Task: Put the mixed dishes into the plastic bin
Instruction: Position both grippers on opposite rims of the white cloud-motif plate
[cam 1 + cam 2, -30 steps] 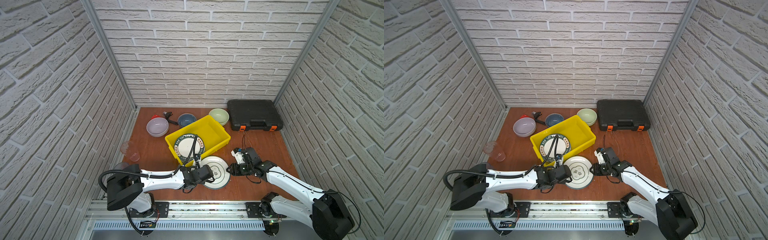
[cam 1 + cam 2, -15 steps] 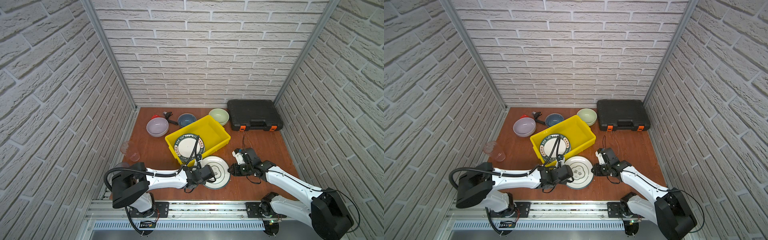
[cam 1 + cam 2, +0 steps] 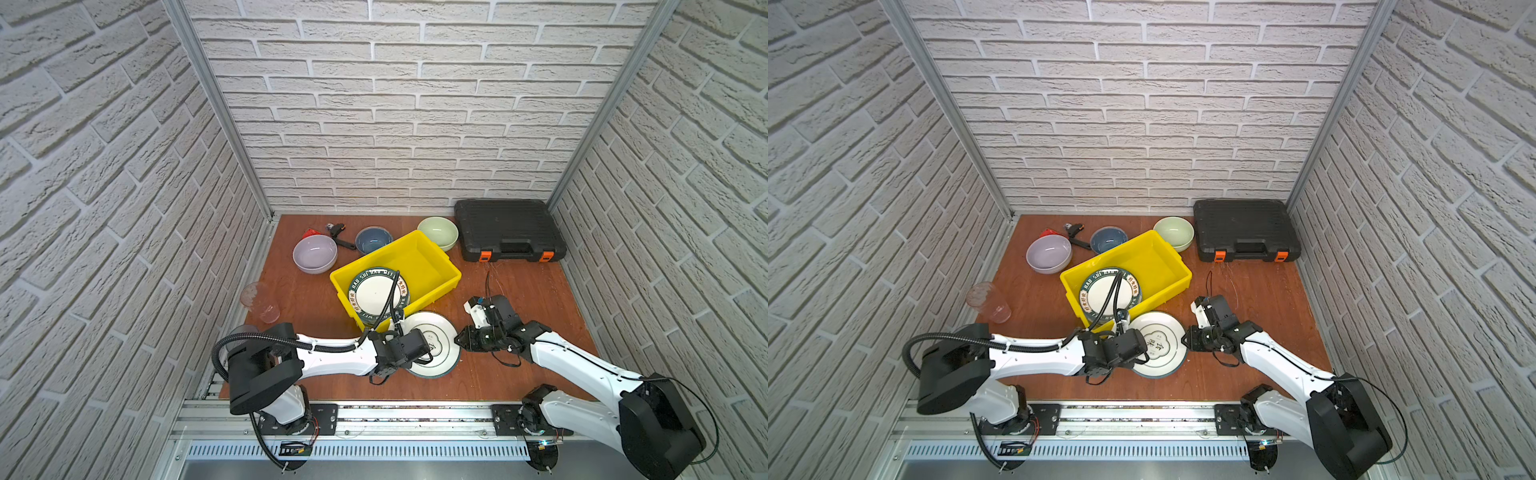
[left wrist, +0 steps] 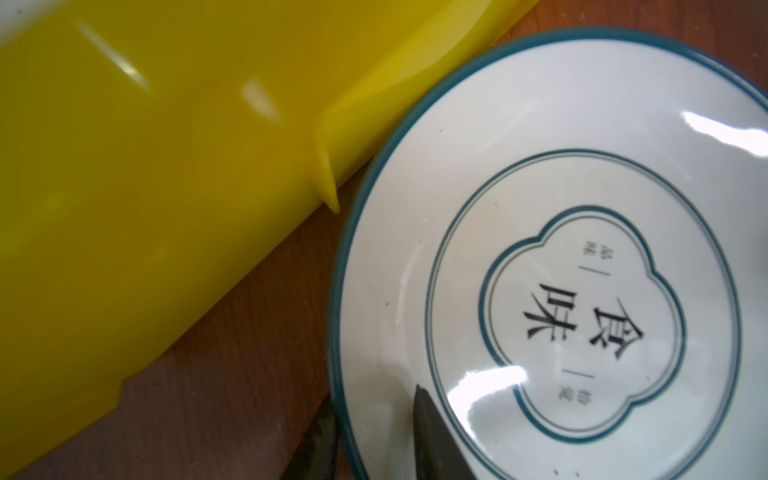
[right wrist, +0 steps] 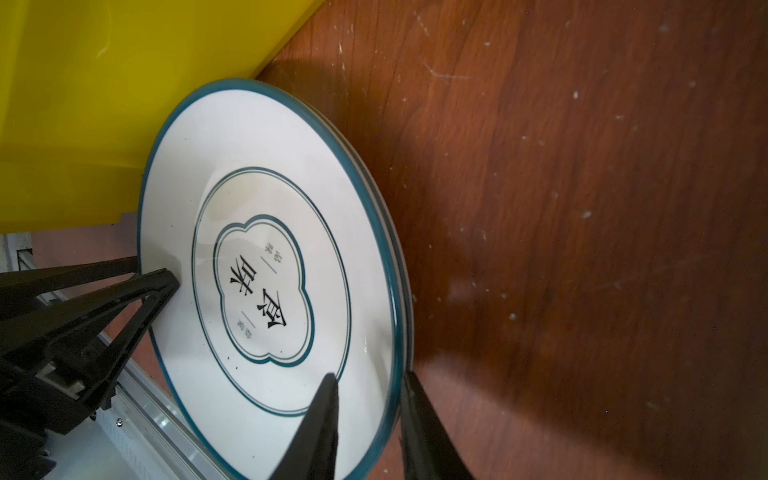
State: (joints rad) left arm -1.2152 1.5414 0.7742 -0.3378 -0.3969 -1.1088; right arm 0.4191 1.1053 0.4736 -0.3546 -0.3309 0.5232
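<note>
A white printed plate (image 3: 438, 332) (image 3: 1163, 334) with a teal rim lies on the table against the front of the yellow plastic bin (image 3: 432, 266). A second rim shows just under it in the right wrist view. My left gripper (image 4: 374, 399) (image 3: 426, 353) straddles the plate's (image 4: 540, 166) left rim, one finger over the face and one outside. My right gripper (image 5: 370, 376) (image 3: 457, 338) straddles the plate's (image 5: 257, 166) right rim the same way. Both stand narrowly open. A dark-rimmed printed plate (image 3: 376, 293) rests inside the bin.
Behind the bin sit a lilac bowl (image 3: 314, 253), a dark-blue bowl (image 3: 373, 240) and a pale-green bowl (image 3: 437, 232). A tinted tumbler (image 3: 259, 301) lies at the left. A wrench (image 3: 338, 232) is at the back, a black case (image 3: 509, 228) at the back right.
Both grippers have edged a little further onto the plate's rim and their jaws have narrowed. The plate has not visibly moved.
</note>
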